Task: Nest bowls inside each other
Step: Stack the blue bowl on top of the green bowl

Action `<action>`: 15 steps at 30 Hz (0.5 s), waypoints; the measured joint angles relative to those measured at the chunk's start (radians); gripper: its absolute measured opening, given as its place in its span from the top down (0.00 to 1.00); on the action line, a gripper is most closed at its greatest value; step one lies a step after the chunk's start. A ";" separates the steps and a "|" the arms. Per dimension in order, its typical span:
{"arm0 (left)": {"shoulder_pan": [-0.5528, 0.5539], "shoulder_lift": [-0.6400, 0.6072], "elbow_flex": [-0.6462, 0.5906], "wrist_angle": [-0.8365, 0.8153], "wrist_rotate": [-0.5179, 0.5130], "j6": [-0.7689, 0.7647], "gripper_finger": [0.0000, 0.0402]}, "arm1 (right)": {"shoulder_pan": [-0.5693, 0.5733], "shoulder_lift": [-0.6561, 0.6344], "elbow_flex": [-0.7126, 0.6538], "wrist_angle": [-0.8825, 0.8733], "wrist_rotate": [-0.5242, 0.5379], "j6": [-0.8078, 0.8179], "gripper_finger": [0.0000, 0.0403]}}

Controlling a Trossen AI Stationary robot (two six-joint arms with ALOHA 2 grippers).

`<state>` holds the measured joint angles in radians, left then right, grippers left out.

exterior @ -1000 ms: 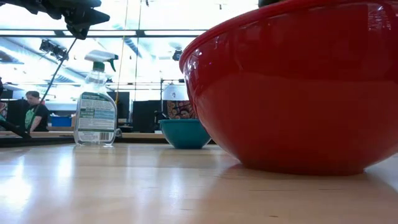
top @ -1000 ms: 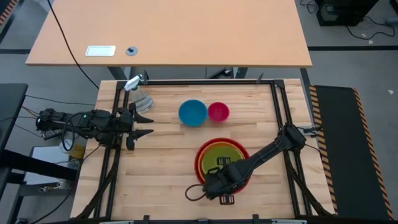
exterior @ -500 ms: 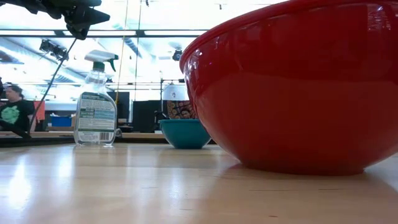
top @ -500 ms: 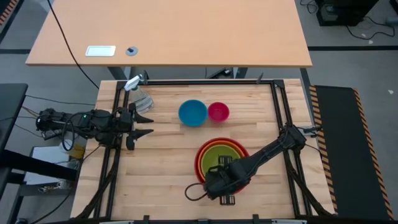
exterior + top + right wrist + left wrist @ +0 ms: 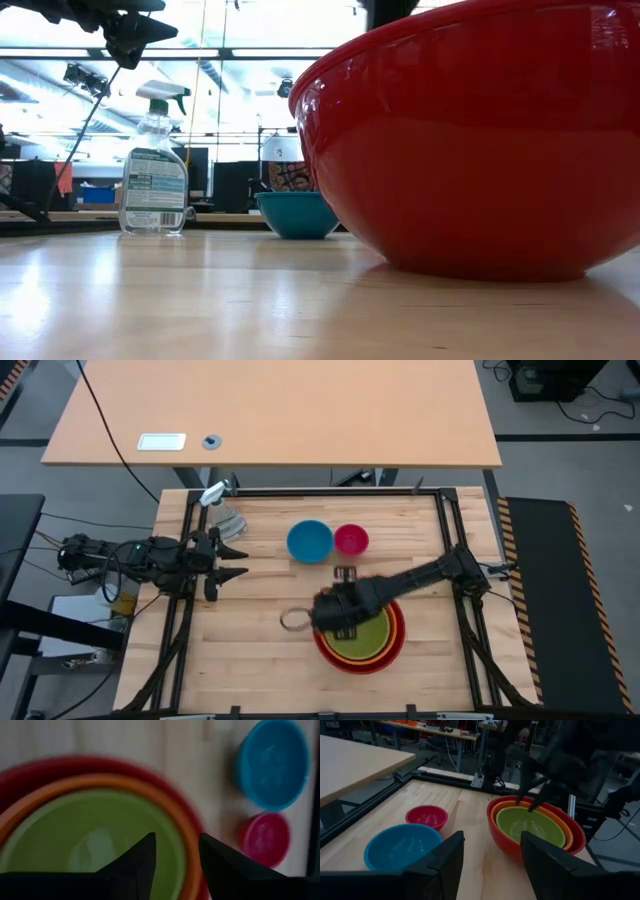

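Observation:
The big red bowl (image 5: 392, 652) stands on the table near its front edge, with the orange bowl (image 5: 570, 831) and the lime green bowl (image 5: 365, 638) nested in it. The blue bowl (image 5: 310, 541) and the small pink bowl (image 5: 351, 540) stand side by side on their bases farther back. My right gripper (image 5: 342, 622) hangs open above the left part of the stack, fingers (image 5: 520, 793) pointing down over the green bowl, touching nothing. My left gripper (image 5: 236, 561) waits open at the table's left edge.
A clear spray bottle (image 5: 222, 508) stands at the far left corner, behind my left gripper. A black frame rail (image 5: 330, 492) runs round the table. Bare wood (image 5: 255, 650) lies left of the bowl stack. A second table (image 5: 270, 410) stands beyond the far edge.
My right gripper has risen from the near rim of the bowl stack and swung toward the table's far left, over the green bowl. The nested bowls have stayed where they were.

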<state>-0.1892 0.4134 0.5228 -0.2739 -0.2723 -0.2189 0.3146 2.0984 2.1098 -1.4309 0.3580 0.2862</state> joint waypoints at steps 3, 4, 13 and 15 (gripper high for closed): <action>0.000 0.020 0.000 0.002 0.000 -0.001 0.51 | -0.073 0.000 0.000 0.050 -0.005 -0.082 0.61; 0.000 0.025 0.000 0.002 0.000 -0.002 0.51 | -0.099 0.000 0.000 0.072 -0.017 -0.106 0.61; 0.000 0.083 -0.001 0.017 0.000 0.001 0.51 | -0.355 0.000 -0.075 0.271 -0.144 -0.236 0.61; 0.000 0.085 -0.001 0.019 0.000 0.001 0.51 | -0.412 0.001 -0.107 0.306 -0.183 -0.250 0.61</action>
<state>-0.1892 0.4984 0.5217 -0.2545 -0.2722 -0.2176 -0.0973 2.0998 2.0027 -1.1244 0.1752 0.0361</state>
